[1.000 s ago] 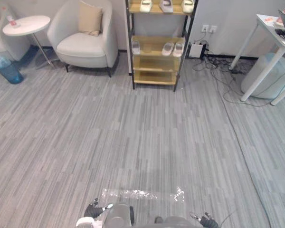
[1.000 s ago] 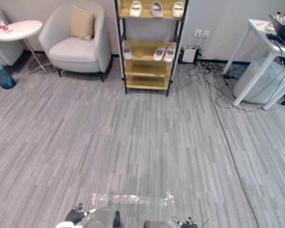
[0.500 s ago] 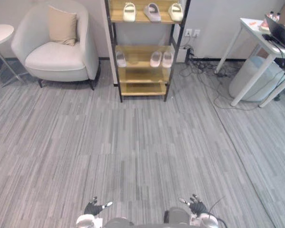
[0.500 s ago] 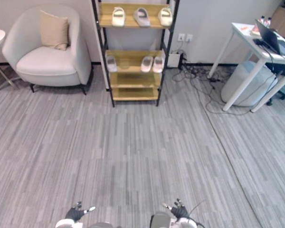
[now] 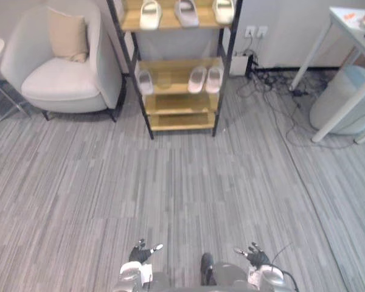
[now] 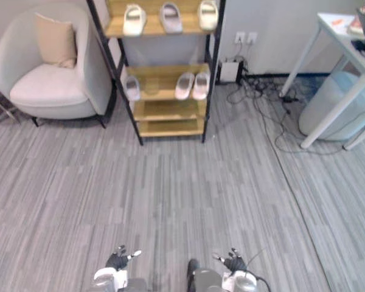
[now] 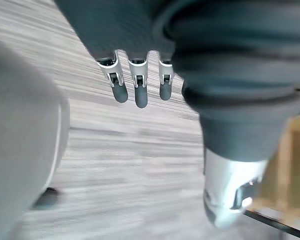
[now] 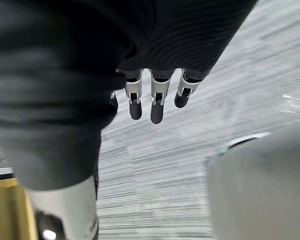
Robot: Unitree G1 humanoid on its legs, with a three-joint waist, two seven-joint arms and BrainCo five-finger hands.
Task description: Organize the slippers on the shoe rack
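You face a grey striped carpet floor that runs to the far wall, where a black-framed shoe rack with wooden shelves stands. On its upper shelf lie a white slipper, a grey slipper and a cream slipper. The shelf below holds a single pale slipper at its left end and a pale pair of slippers towards the right. A light grey armchair with a tan cushion sits just left of the rack. To the right are loose black cables and a white surface. Your left hand and right hand hang low, well apart from the rack, fingers loosely straight and empty.
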